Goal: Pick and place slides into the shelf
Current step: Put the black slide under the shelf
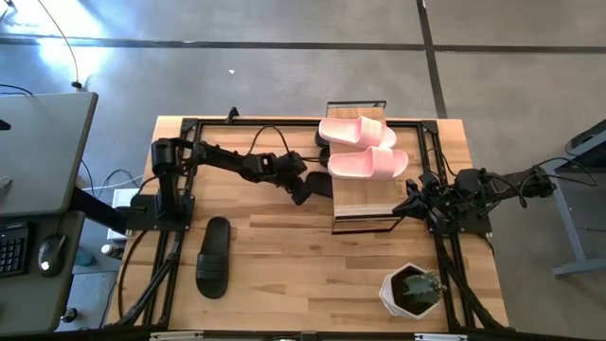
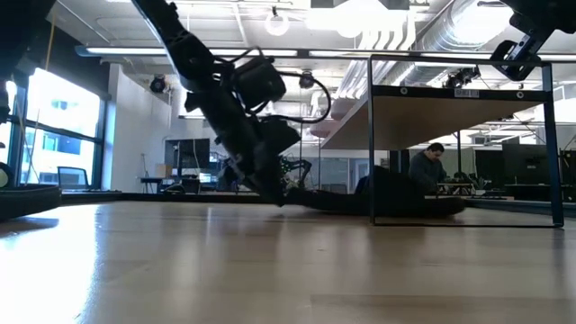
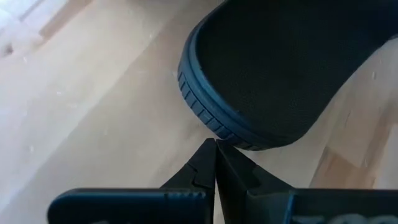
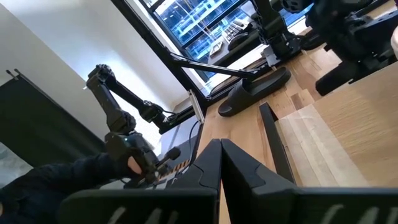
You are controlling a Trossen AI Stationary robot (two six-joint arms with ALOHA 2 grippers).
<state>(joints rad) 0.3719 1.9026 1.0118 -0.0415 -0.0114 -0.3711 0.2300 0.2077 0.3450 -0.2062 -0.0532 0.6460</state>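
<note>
Wooden table [image 1: 284, 256] seen from above, with the shelf [image 1: 365, 199] standing right of centre; its light plank top carries the pink pair of slides [image 1: 365, 147], set side by side. A lone black slide [image 1: 214, 256] lies flat on the table near the left arm's base, well apart from the shelf. A second black slide [image 1: 319, 183] sits partly under the shelf's left edge, under the tip of the left gripper [image 1: 301, 189]. In the left wrist view the two fingers meet with no gap, pressed against or just short of the ribbed rim [image 3: 205, 118] of this slide's sole; nothing lies between them, so the slide appears nudged rather than held. The right gripper [image 4: 219, 149], fingers likewise together and empty, waits at the shelf's right side. Probable faults, judged from this arrangement: a push from closed fingers could skid the slide against the shelf frame or twist it off line; reopening too near the rim could miss the strap; the shelf itself might shift, disturbing the pink pair.
</note>
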